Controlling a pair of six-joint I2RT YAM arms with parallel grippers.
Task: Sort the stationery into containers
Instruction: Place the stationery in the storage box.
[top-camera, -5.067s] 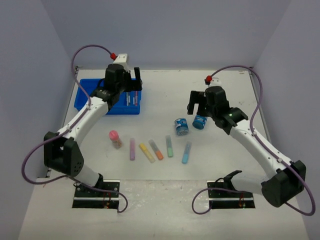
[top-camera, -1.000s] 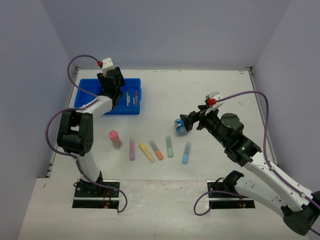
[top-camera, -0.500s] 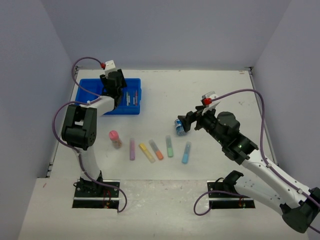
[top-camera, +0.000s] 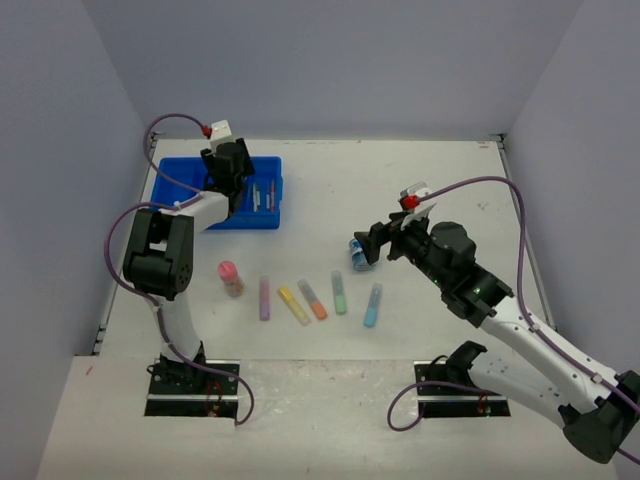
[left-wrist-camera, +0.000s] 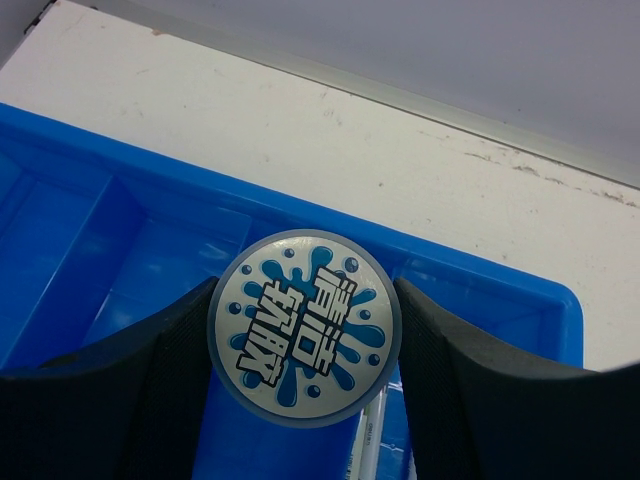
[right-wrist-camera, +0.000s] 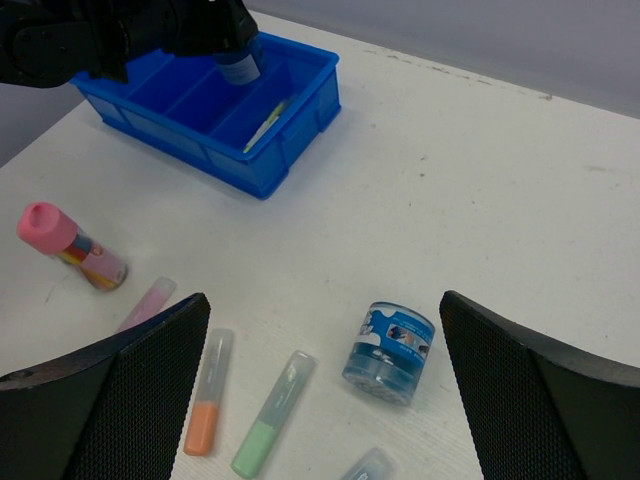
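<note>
You get bright, even, diffuse light in all three views. Shadows under the arms on the table (top-camera: 400, 180) are faint and soft-edged. The overhead view is sharp throughout. In the left wrist view the tub (left-wrist-camera: 304, 327) label is crisp; the fingers (left-wrist-camera: 130, 400) flanking it read near-black, detail lost.

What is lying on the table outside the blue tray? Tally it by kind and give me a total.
Marker sticks: 5 (purple, yellow, orange, green, blue)
Pink-capped bottle: 1
Round blue tub: 1
Total: 7
Not counted: the second tub, in the left pincer above the tray.
</note>
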